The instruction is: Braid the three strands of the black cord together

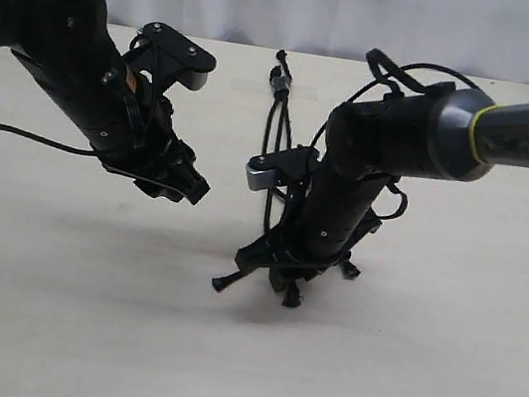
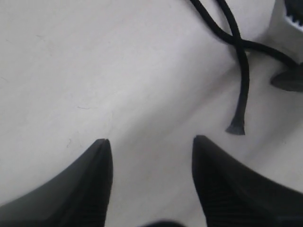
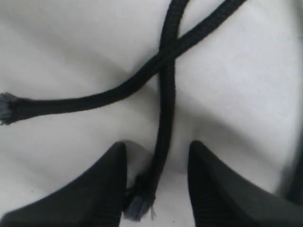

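The black cord lies on the pale table, its bound bundle (image 1: 281, 83) at the far end and its strands (image 1: 276, 135) running toward the near edge. My right gripper (image 3: 156, 153) is down over the strand ends and stands open. One strand (image 3: 165, 118) lies between its fingers, its frayed tip (image 3: 139, 205) by one finger. A second strand (image 3: 94, 100) crosses over the first and runs off sideways. In the exterior view a strand tip (image 1: 221, 282) pokes out left of the right gripper (image 1: 287, 278). My left gripper (image 2: 151, 144) hovers open and empty, near a crossed strand's tip (image 2: 235, 127).
The left arm (image 1: 75, 58) hangs over the table's left half with its gripper (image 1: 191, 187) off the surface. The right arm's grey camera mount (image 1: 260, 173) sits beside the cord. Glossy cables (image 1: 405, 75) loop behind the right arm. A white curtain (image 1: 305, 4) backs the table.
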Robot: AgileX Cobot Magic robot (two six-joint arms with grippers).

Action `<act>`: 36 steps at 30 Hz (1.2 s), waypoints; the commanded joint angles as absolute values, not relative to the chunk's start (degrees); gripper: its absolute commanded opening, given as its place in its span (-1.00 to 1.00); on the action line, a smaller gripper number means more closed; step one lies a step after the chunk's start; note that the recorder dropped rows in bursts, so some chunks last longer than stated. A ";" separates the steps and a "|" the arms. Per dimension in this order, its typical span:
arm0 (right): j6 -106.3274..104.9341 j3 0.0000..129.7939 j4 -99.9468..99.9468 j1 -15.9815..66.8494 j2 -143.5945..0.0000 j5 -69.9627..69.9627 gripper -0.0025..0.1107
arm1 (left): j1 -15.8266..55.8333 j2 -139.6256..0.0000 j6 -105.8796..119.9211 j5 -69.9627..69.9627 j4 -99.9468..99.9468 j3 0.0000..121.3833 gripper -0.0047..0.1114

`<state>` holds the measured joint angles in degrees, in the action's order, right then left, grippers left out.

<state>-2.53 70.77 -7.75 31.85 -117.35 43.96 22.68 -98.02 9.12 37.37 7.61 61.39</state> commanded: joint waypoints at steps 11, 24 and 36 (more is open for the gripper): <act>-0.82 76.93 18.08 33.28 -117.17 47.91 -0.88 | 22.66 -97.48 9.17 35.36 8.50 61.20 -0.08; 0.70 76.93 31.52 31.22 -117.39 36.24 -0.88 | 22.66 -97.48 9.17 36.77 8.22 61.20 -0.08; -9.96 76.93 9.63 24.72 -121.73 37.34 -0.88 | 22.66 -97.48 8.65 35.27 8.44 61.20 -0.08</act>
<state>-5.64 76.87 10.13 24.96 -121.06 38.20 22.68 -98.02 9.01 35.39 7.75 61.39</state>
